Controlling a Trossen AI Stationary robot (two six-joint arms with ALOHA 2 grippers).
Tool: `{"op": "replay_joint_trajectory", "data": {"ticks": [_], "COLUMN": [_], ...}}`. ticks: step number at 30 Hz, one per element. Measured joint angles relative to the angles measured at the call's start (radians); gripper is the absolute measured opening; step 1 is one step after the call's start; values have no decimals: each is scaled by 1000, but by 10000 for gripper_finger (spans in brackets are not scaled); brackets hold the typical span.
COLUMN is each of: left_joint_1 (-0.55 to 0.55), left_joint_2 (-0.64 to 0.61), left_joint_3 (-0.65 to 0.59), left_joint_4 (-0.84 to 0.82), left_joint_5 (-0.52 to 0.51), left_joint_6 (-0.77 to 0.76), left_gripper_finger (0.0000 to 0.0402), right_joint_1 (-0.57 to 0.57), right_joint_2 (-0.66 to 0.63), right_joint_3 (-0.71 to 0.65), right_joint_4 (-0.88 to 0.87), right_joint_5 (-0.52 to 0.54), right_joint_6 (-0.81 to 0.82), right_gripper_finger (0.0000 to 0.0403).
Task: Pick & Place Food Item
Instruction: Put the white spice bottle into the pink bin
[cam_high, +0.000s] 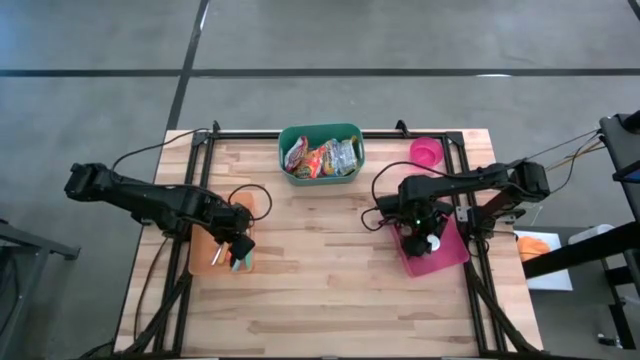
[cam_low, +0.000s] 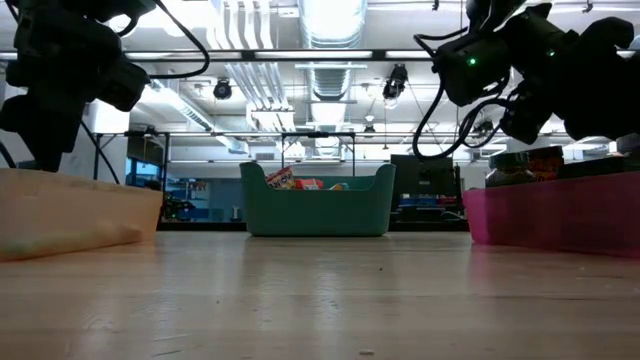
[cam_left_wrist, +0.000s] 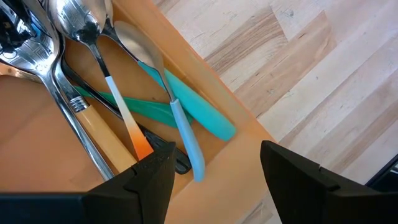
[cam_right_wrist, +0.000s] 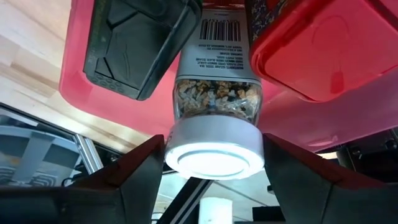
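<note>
A clear jar of mixed food (cam_right_wrist: 214, 99) with a white lid (cam_right_wrist: 214, 152) rests in the pink tray (cam_high: 450, 262) at the table's right. It sits between a black container (cam_right_wrist: 137, 43) and a red-lidded box (cam_right_wrist: 323, 50). My right gripper (cam_high: 428, 240) hangs over this tray, open, with one finger on each side of the lid. My left gripper (cam_high: 238, 250) is open above the tan tray (cam_high: 205, 255) at the left and has nothing between its fingers (cam_left_wrist: 155, 180). My right gripper has its two fingers (cam_right_wrist: 146, 165) close against opposite sides of the jar's white lid (cam_right_wrist: 180, 155). It comes slanting down from above. I cannot tell whether the fingers touch the lid. The jar stays in the tray among the other containers.
A green basket (cam_high: 320, 155) with snack packets stands at the far middle, and a pink bowl (cam_high: 425, 152) at the far right. The tan tray holds spoons and coloured-handled cutlery (cam_left_wrist: 180, 118). Bare wood lies between the two trays.
</note>
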Motion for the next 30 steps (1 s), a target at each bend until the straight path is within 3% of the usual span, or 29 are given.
{"op": "replay_joint_trajectory", "data": {"ticks": [14, 30], "left_joint_1": [0, 0], "left_joint_2": [0, 0], "left_joint_3": [0, 0], "left_joint_4": [2, 15], "left_joint_5": [0, 0], "left_joint_6": [0, 0], "left_gripper_finger": [238, 238], "right_joint_1": [0, 0], "right_joint_2": [-3, -4], "right_joint_3": [12, 148], "right_joint_4": [-2, -116], "right_joint_5": [-33, -9], "right_joint_6": [-23, -16], "right_gripper_finger": [265, 265]}}
